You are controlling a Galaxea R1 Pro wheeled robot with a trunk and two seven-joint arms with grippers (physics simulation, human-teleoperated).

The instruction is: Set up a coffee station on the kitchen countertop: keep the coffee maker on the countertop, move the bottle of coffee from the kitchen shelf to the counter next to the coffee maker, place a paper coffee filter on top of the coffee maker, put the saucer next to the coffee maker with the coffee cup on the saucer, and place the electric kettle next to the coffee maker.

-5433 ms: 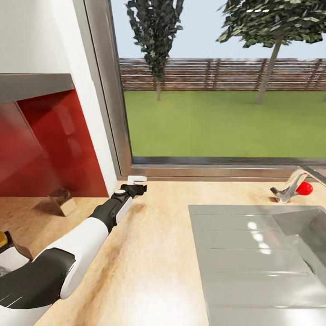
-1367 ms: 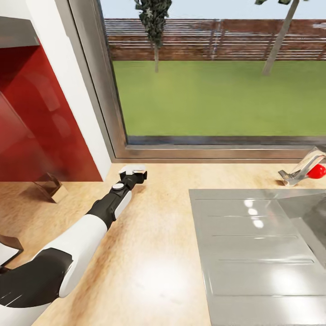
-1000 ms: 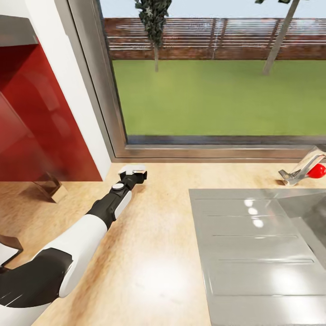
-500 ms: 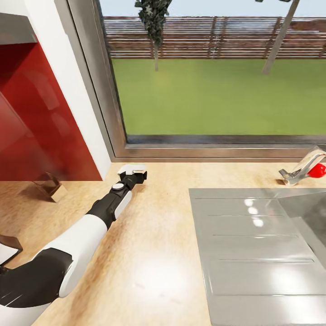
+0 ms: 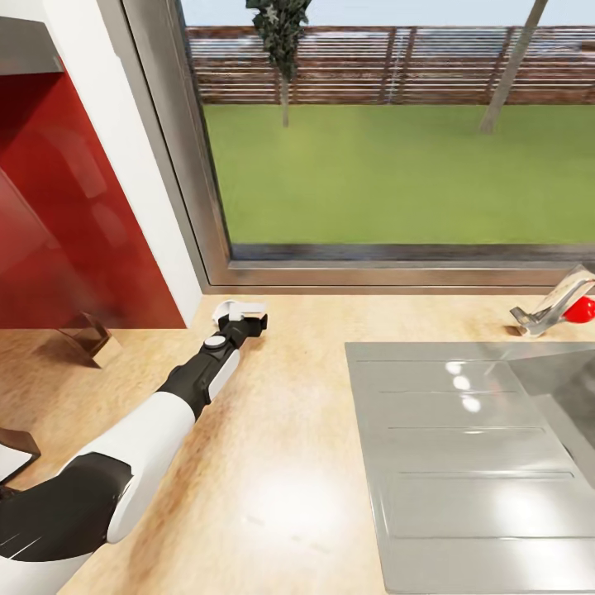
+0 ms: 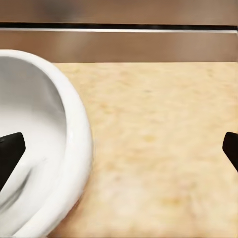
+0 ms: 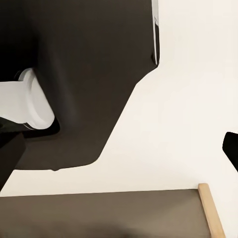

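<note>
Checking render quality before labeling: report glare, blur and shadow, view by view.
Head view: bright glare patches on the steel sink drainboard and a soft sheen on the countertop; the left gripper casts a faint shadow. Left wrist view: the white saucer and the countertop look soft and blurred. Right wrist view: flat, evenly lit white wall.

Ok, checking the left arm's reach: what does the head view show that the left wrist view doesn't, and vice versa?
Head view: the left arm stretched out, the steel sink, the tap, the red wall panel. Left wrist view: the left gripper open, one fingertip over the rim of a white dish. Both: that dish, the wooden countertop, the window frame.
</note>
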